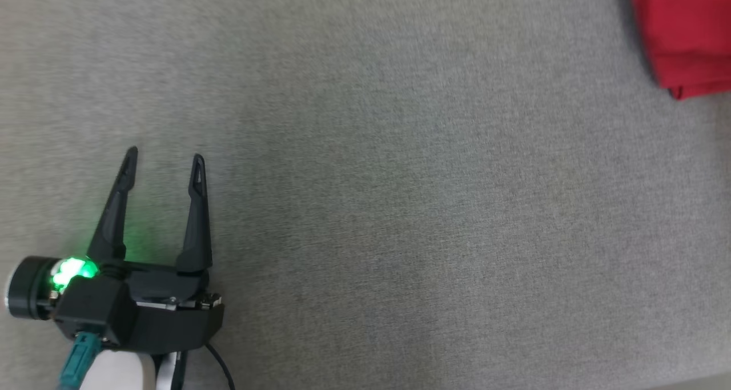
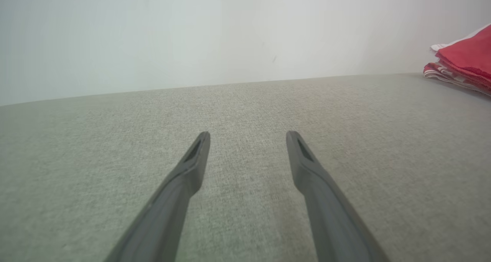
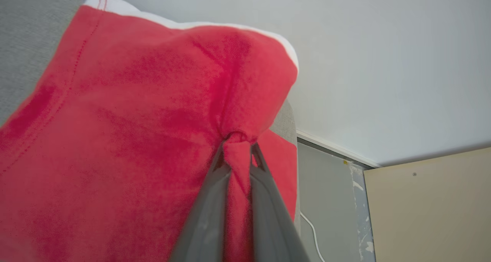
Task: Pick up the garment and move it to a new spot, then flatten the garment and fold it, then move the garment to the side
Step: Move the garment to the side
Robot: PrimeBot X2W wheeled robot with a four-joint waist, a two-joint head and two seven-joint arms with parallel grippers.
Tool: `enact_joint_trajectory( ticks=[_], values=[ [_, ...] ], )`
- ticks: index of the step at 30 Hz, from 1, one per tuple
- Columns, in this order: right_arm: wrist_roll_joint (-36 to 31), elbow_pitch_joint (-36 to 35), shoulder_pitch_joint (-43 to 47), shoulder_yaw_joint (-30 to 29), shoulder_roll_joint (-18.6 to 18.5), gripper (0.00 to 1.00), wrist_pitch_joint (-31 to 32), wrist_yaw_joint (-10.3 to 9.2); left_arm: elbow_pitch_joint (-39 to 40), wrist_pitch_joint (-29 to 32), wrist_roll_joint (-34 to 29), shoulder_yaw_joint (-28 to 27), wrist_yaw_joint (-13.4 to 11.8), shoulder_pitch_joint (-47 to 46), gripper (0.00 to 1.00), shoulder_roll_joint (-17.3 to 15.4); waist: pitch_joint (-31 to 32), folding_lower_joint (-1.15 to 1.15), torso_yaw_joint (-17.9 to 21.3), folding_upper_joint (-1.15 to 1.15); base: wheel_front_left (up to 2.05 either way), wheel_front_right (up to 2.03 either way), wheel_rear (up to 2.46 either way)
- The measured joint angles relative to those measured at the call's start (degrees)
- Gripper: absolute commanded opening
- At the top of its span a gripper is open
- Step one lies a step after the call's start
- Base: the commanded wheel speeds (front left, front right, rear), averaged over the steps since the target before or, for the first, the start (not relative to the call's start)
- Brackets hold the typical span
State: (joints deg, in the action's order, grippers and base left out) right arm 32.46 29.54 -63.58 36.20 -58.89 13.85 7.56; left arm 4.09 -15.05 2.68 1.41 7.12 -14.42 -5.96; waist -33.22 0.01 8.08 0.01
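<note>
The rt gripper (image 3: 238, 147) was pinched tight on the garment (image 3: 134, 120) — its two dark fingers (image 3: 209, 216) nearly together, with a bunched ridge of red cloth squeezed between the tips. From that pinch the fabric spread left and up in the rt wrist view, creases fanning from the tips, w/ a white edge (image 3: 191, 24) along its far border and a stitch line near its left side. Beyond the cloth that view took in a pale wall (image 3: 383, 62), a beige panel (image 3: 429, 208) at lower right and a thin white cable (image 3: 312, 231) beside it.

The L gripper (image 1: 165, 153) stood spread wide with nothing between its fingers, over the grey fabric surface (image 1: 400, 207) at the near left of the head view. A green light (image 1: 71, 270) glowed on its body. The garment (image 1: 685, 30) lay at the far right corner of that view, well apart from the L gripper and cut by the frame edge.

The L wrist view gave a side-on look. The red cloth (image 2: 466, 53) sat on the grey surface at the far right, w/ a red-and-white striped layer (image 2: 441, 72) under it — same piece or another, couldn't tell — where the top-down head view gave flat red folds. The grip itself was plain in the rt wrist view, the layout in the head view. The pinched part was lifted off the surface.
</note>
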Motion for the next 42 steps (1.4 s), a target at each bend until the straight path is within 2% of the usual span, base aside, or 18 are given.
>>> enact_joint_trajectory(
  ticks=[5,13,19,20,22,30,35,37,42],
  values=[
    [-0.58,2.2,-1.22,-1.91,-2.0,0.0,0.57,0.0,3.33,-0.01,-0.33,0.63,0.01,-0.4,1.0,-0.97,-3.23,-0.01,1.61,-0.01,0.0,0.0,0.0],
    [-7.86,4.71,-3.83,-2.7,-5.37,0.0,0.76,0.0,7.44,-0.1,-0.62,1.85,0.0,-1.27,1.0,-1.66,-7.58,-0.02,2.7,-0.02,0.0,0.0,0.0],
    [-8.98,5.32,-4.64,-3.08,-5.03,0.0,2.85,0.0,8.28,-0.29,-0.58,2.31,0.0,-1.56,1.0,-1.63,-8.79,-0.02,2.13,-0.02,0.0,0.0,0.0],
    [-9.57,5.2,-4.66,-3.28,-4.82,0.28,2.77,0.0,8.28,-0.34,-0.57,2.32,0.0,-1.57,1.0,-1.62,-8.82,-0.02,2.09,-0.02,0.0,0.0,0.0],
    [-11.04,4.86,-4.79,-3.76,-4.11,1.0,2.52,0.0,8.03,-0.34,-0.51,2.29,-0.01,-1.58,1.0,-1.59,-8.6,-0.01,2.06,-0.02,0.0,0.0,0.0],
    [-16.8,4.85,-5.61,-9.92,-0.6,1.0,-0.13,0.0,4.77,-0.23,0.73,1.2,-0.66,-1.43,1.0,-0.62,-5.13,0.0,1.84,-0.01,0.0,0.0,0.0],
    [-16.42,3.43,-4.48,-13.28,5.04,1.0,-4.44,0.0,2.53,-0.13,1.63,-0.69,-1.56,1.43,1.0,-0.01,-1.09,0.0,1.53,-0.01,0.0,0.0,0.0],
    [-16.39,2.93,-3.88,-13.28,6.01,1.0,-5.26,0.0,2.09,-0.03,1.96,-1.09,-1.62,2.25,1.0,0.08,-0.17,0.0,1.46,-0.01,0.0,0.0,0.0],
    [-16.07,1.4,-0.73,-13.46,12.18,1.0,-10.23,0.0,0.03,0.0,2.98,-3.21,-2.1,5.93,1.0,0.52,4.86,0.0,1.09,-0.01,0.0,0.0,0.0]
  ],
)
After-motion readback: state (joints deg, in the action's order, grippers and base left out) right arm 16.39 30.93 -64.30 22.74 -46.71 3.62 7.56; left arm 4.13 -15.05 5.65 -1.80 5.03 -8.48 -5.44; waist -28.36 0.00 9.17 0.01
